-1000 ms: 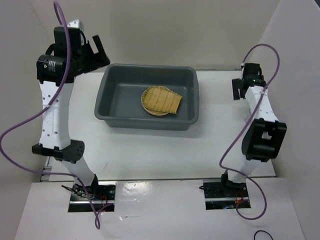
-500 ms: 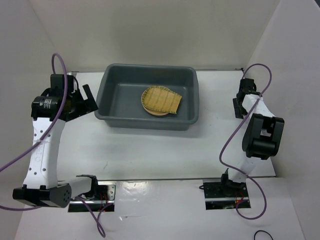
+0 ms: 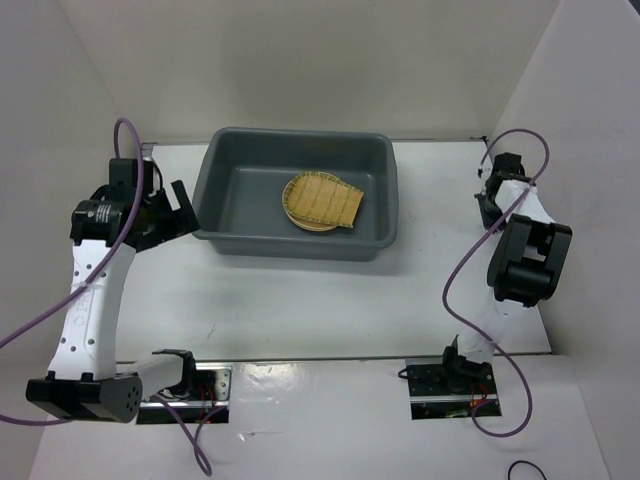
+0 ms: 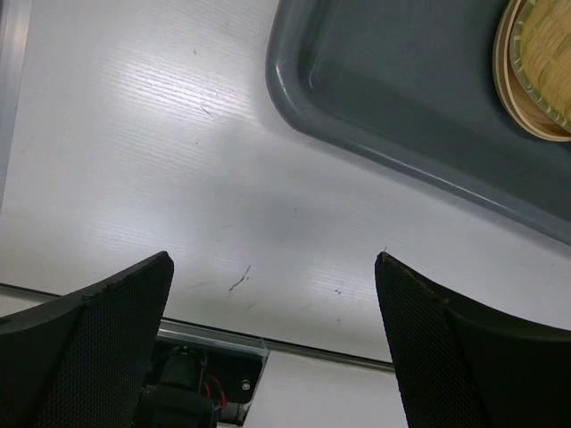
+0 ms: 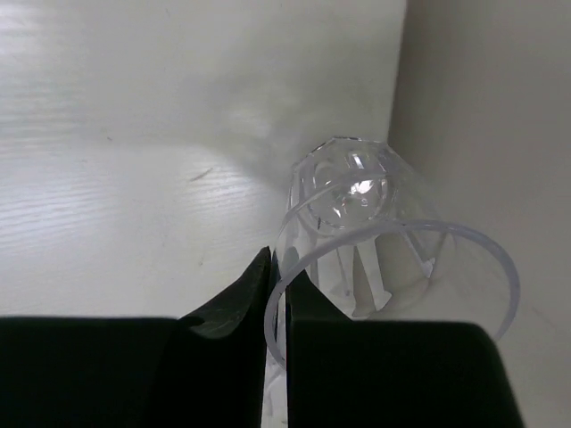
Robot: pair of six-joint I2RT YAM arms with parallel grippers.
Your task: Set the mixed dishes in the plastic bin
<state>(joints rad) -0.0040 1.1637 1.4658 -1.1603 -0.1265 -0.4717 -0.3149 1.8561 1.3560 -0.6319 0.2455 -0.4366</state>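
Clear glass cup (image 5: 357, 223): it sits at the right edge of the table (image 3: 300, 300), close to the side wall (image 5: 464, 134). Its mouth faces your wrist camera and its faceted base points away. You cannot tell whether it rests on the table. The right gripper (image 5: 277, 267) is closed, both fingers pinching the cup's rim wall between them. The grey plastic bin (image 3: 300, 247) stands at the far middle of the table. Near its centre the yellow-green fan-shaped dish (image 3: 325, 200) lies on a tan plate (image 3: 288, 208). Your left gripper (image 4: 272, 260) hangs over the table just off the bin's near left corner, fingers spread wide, holding nothing.
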